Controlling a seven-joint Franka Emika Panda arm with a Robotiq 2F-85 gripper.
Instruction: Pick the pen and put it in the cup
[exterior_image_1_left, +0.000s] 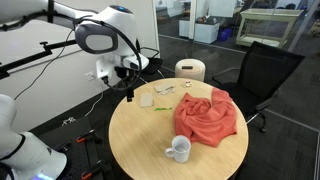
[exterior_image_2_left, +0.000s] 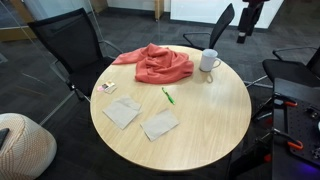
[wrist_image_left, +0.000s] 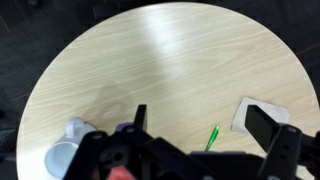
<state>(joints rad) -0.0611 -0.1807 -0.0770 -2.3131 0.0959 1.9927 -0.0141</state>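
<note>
The pen (exterior_image_2_left: 168, 96) is a slim yellow-green stick lying flat near the middle of the round wooden table (exterior_image_2_left: 200, 130). It also shows in the wrist view (wrist_image_left: 211, 138) and faintly in an exterior view (exterior_image_1_left: 163, 108). The cup (exterior_image_2_left: 209, 61) is a white mug standing upright by the table's edge next to a red cloth; it also shows in the other exterior view (exterior_image_1_left: 180, 150) and partly in the wrist view (wrist_image_left: 66, 148). My gripper (wrist_image_left: 205, 125) is open and empty, held high above the table, away from pen and cup in both exterior views (exterior_image_1_left: 128, 92) (exterior_image_2_left: 243, 36).
A crumpled red cloth (exterior_image_2_left: 155, 62) lies beside the cup. Flat light beige sheets of paper (exterior_image_2_left: 122, 112) (exterior_image_2_left: 160, 124) and a small card (exterior_image_2_left: 107, 87) lie near the pen. A white cylinder with a tan top (exterior_image_1_left: 190, 70) and black office chairs (exterior_image_1_left: 262, 68) stand around the table.
</note>
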